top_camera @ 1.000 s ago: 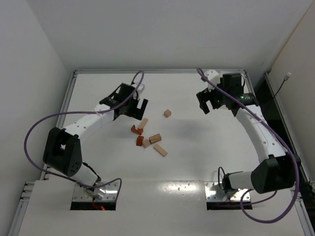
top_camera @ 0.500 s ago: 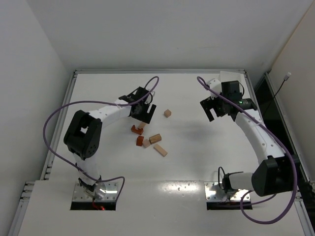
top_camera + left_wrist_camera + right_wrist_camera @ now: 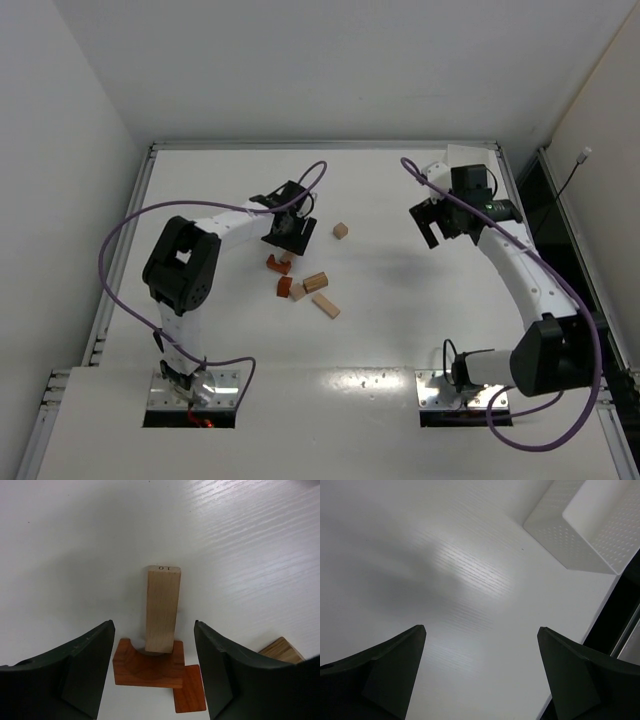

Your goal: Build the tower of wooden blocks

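The left fingers (image 3: pixel 85 665) stand apart on either side of a long pale tan block (image 3: pixel 162 610), with bare tabletop showing in the gap at each side. They are released and grip nothing. They flank the block's long faces, which looks like the set-up for a pinch across its narrow width.

The block's near end rests on a reddish-orange arch block (image 3: pixel 147 669), above the curved notch, and its far end points away along the tabletop (image 3: pixel 400 340). Whether it lies flat or tilts off the arch cannot be told. A flat reddish-orange square piece (image 3: pixel 189 695) touches the arch's corner, and the corner of another pale block (image 3: pixel 282 651) shows at the right.

From overhead, the remaining wood blocks lie loose near the middle of the tabletop: a tan block (image 3: pixel 316 281), another tan block (image 3: pixel 326 305) and a lone small cube (image 3: pixel 341 231) a little apart. No tower stands yet, so this reads as an early pick.

The right fingers (image 3: pixel 385 675) are spread wide and empty, hanging over bare tabletop well apart from the pile, near a white perforated box (image 3: pixel 580 525). They are probably parked there to leave the pile free.
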You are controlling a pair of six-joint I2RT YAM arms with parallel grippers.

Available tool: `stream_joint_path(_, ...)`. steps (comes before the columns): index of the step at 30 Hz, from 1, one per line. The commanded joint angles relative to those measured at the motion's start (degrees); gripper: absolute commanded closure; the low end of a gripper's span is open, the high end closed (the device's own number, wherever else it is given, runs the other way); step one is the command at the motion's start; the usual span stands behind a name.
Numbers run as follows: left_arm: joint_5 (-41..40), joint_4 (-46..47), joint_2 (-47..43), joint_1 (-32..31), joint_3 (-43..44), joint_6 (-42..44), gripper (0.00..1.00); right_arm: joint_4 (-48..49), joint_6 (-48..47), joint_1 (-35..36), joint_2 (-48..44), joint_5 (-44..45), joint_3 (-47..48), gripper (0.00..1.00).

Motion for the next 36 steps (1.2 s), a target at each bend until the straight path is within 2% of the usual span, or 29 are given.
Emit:
stream_joint_path(1, 1.1, -0.7, 1.2, -0.3, 1.3, -0.8, 0.39, 0.1, -0.5, -0.2, 1.4, 0.2, 2.4, 0.08)
stream_joint_path(6, 1.1, -0.7, 3.0, -0.3, 1.3, -0.8, 0.43, 0.1, -0.5, -0.7, 3.3, -0.4, 4.2, 0.08)
stream_joint_path(10, 0.6, -0.7, 4.1, -0.3, 1.3, -0.8, 0.53, 0.1, -1.0, -0.7, 5.1, -0.4, 5.3, 0.09)
stream_joint_path(13, 0.6, -0.7, 4.7, -0.3, 1.8, -0.8, 0.77, 0.1, -1.0, -0.7, 5.7, -0.4, 5.8, 0.09)
stream_joint_path(14, 0.6, -0.7, 5.2, -0.3, 2.6, -0.8, 0.94, 0.1, -1.0, -0.7, 5.7, -0.4, 5.8, 0.09)
stream_joint_path(15, 0.6, -0.7, 5.2, -0.3, 3.3, -0.8, 1.00, 0.1, -1.0, -0.7, 5.7, -0.4, 5.8, 0.09)
stream_joint_path(20, 0.9, -2.6, 8.2, 1.0, 10.9, -3.5, 1.00, 0.1, 1.2, -0.7, 6.3, -1.5, 5.8, 0.12)
stream_joint_path(22, 1.1, -4.8, 11.3, 1.7, 17.5, -5.5, 1.00, 0.1, 3.1, -0.7, 6.3, -1.5, 5.8, 0.12)
stream_joint_path(27, -0.4, -4.8, 13.4, 2.8, 22.1, -10.9, 1.00, 0.1, 5.6, -0.7, 6.8, -2.0, 5.3, 0.12)
stream_joint_path(30, -1.9, -6.1, 15.4, 2.8, 22.8, -14.0, 1.00, 0.1, 5.6, -0.7, 6.8, -2.0, 5.8, 0.12)
stream_joint_path(36, -1.2, -6.1, 15.3, 3.3, 18.6, -16.4, 1.00, -0.5, 5.6, -0.7, 6.8, -2.0, 5.8, 0.13)
